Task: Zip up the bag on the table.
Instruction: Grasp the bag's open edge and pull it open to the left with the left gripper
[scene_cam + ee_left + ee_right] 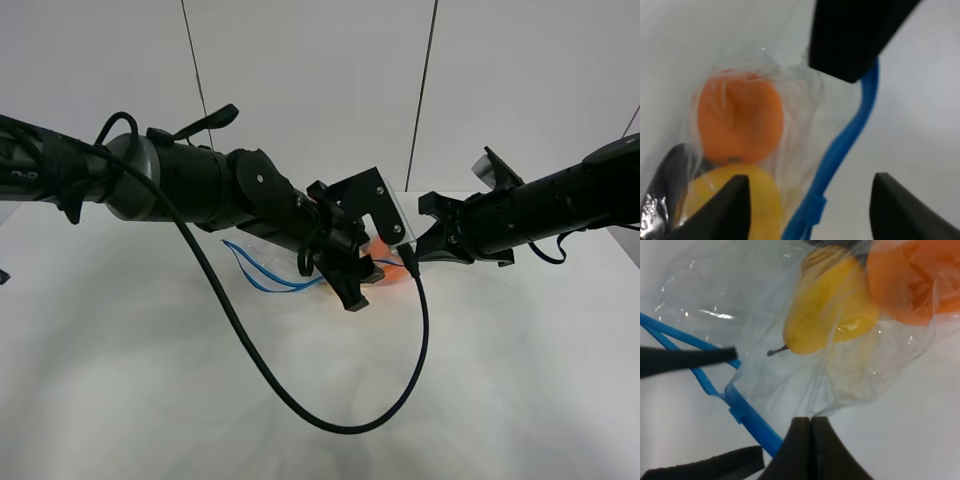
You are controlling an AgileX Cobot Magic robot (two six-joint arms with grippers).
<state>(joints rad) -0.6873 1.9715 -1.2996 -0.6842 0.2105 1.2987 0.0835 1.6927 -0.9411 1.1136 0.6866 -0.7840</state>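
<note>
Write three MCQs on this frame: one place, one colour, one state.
1. Where does the zip strip of the bag run relative to the left pincer?
A) between its fingers
B) behind its wrist
C) nowhere near it

2. What colour is the zip strip?
A) red
B) blue
C) green

3. How is the right pincer?
A) wide open
B) shut
C) out of view

Answers:
1 A: the left wrist view shows the strip passing between the two spread fingers.
2 B: it is blue in every view.
3 B: the right wrist view shows its jaws closed together with no gap, apparently pinching the bag's clear plastic.
</note>
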